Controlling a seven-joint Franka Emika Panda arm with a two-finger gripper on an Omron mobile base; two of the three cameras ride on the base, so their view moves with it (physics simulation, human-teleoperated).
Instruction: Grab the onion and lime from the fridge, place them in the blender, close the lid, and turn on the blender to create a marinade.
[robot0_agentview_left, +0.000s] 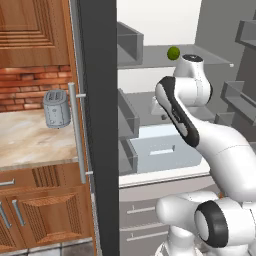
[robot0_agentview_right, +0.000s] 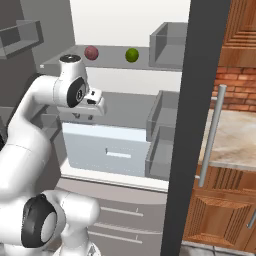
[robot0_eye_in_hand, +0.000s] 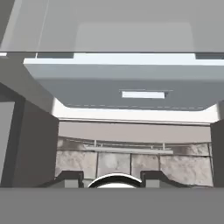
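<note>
Fridge (robot0_agentview_left: 97, 125) is open, dark grey door edge-on in both base views, pale grey interior behind it. Lime (robot0_agentview_right: 132, 55) sits on the upper glass shelf (robot0_agentview_right: 105, 64), smooth dark-green ball. The right base view also picks up a dull red round thing (robot0_agentview_right: 91, 52), likely the onion, on the same shelf, well apart to the lime's left; in the left base view the open door's bin covers that spot and only the lime (robot0_agentview_left: 173, 53) shows.

Gripper (robot0_eye_in_hand: 112, 180) sits inside the fridge below that shelf. In the hand view both tips are low at the frame bottom, set apart, nothing between them; looks open and empty. It faces the pale blue-grey drawer (robot0_eye_in_hand: 127, 85), boxy with a slot handle.

Left base view adds a silver toaster (robot0_agentview_left: 56, 109) on a marble-look counter (robot0_agentview_left: 30, 142), brick backsplash, carved wooden cupboards. Long silver bar handle (robot0_agentview_left: 76, 132) on the door.
</note>
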